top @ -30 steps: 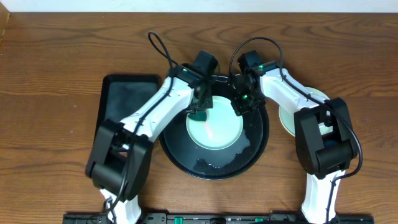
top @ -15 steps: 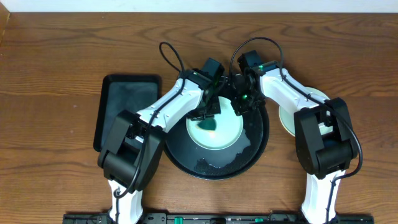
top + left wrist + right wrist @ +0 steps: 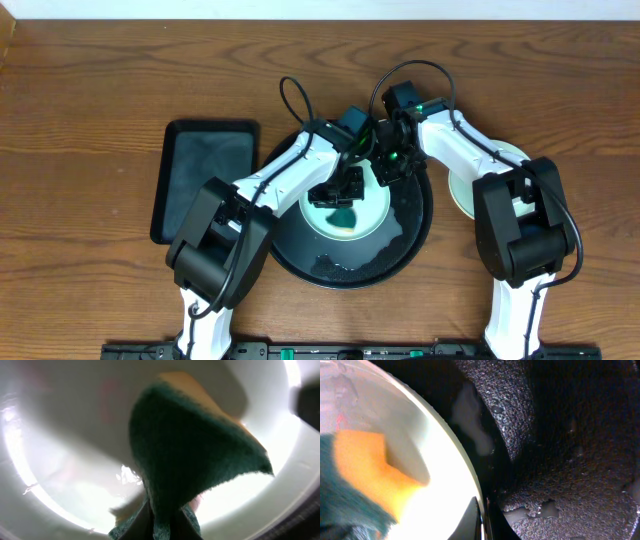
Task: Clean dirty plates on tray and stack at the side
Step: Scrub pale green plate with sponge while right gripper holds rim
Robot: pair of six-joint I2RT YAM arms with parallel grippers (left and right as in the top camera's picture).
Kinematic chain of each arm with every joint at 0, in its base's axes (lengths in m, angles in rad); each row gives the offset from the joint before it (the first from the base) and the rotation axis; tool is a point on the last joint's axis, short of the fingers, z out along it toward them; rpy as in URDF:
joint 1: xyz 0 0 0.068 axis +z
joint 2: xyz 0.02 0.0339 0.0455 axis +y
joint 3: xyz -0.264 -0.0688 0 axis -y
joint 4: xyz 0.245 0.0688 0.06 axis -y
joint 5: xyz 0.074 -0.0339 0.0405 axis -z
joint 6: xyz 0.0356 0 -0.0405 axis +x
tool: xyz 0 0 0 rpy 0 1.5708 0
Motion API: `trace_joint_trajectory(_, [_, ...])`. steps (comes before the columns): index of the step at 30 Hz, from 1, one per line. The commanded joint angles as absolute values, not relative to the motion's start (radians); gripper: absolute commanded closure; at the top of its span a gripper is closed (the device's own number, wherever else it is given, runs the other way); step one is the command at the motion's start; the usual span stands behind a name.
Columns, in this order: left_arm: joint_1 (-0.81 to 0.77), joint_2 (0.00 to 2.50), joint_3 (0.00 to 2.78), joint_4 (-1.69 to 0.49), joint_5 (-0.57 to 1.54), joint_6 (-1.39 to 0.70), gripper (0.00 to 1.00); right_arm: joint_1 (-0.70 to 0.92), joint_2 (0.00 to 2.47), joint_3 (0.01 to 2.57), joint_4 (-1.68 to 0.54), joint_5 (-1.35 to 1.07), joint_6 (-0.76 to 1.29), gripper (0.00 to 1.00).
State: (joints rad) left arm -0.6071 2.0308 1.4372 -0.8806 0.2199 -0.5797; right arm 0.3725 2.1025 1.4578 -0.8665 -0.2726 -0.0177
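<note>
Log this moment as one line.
phase: scrubbing | left end effector: shut on sponge, on mint plate | right end effector: shut on its rim | plate in round tray

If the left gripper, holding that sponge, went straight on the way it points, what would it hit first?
The sponge clamped in the left gripper leads, so it would press onto the mint plate right beneath; it may already touch.

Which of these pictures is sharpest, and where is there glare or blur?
Overhead: sharp and evenly lit, with only soft shadows. Left wrist: the sponge fills the middle of the frame, slightly soft, and the plate behind it glares near white. Right wrist: the wet tray looks crisp, while the plate's edge is blown out and the sponge is blurred.
</note>
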Motion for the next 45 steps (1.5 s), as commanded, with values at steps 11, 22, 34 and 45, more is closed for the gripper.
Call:
trace_joint_trajectory(11, [-0.599, 2.048, 1.426, -0.788, 0.007, -0.644, 0.92, 0.366, 2.128, 1.425, -0.867, -0.251, -0.004, 0.99])
trace_joint_trajectory(22, [-0.599, 2.048, 1.426, -0.687, -0.141, -0.611, 0.92, 0.366, 2.128, 1.424, -0.867, -0.25, -0.004, 0.99])
trace_joint_trajectory(34, [-0.599, 2.048, 1.426, -0.83, -0.039, -0.524, 0.92, 0.366, 2.128, 1.424, -0.855, -0.251, -0.004, 0.99])
trace_joint_trajectory(45, [-0.599, 2.047, 1.427, -0.789, 0.378, -0.329, 0.92, 0.366, 2.128, 1.424, -0.855, -0.251, -0.004, 0.99])
